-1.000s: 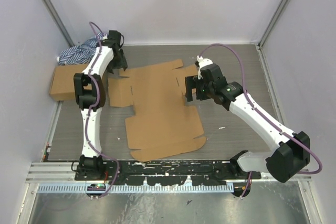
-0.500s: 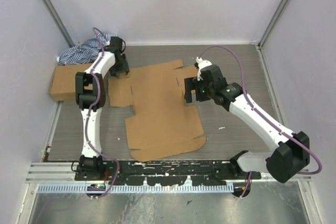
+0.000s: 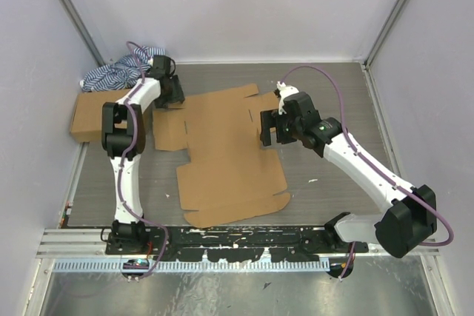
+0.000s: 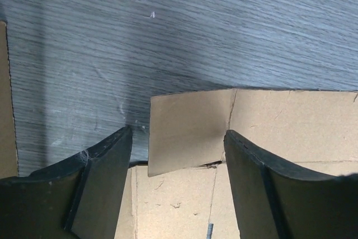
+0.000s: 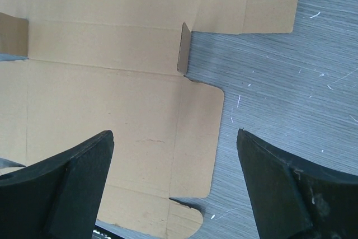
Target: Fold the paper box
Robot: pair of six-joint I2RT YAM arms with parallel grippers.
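The paper box (image 3: 222, 153) is a flat brown cardboard blank lying unfolded mid-table. My left gripper (image 3: 172, 95) hangs over its far left corner. In the left wrist view a small corner flap (image 4: 187, 132) tilts up between the open jaws of that gripper (image 4: 178, 138), with a gap on the left side. My right gripper (image 3: 268, 129) hovers over the blank's right edge. It stands wide open (image 5: 174, 138) above a rounded side flap (image 5: 196, 138), holding nothing. A small tab (image 5: 183, 48) stands up farther along.
A ready-made brown cardboard box (image 3: 90, 116) sits at the left wall, with a blue-white striped cloth (image 3: 111, 73) behind it. Side walls enclose the table. A metal rail (image 3: 222, 238) runs along the near edge by the arm bases.
My left gripper has come lower over the blank's far left corner, and its jaws have widened a little. The right arm has barely moved.
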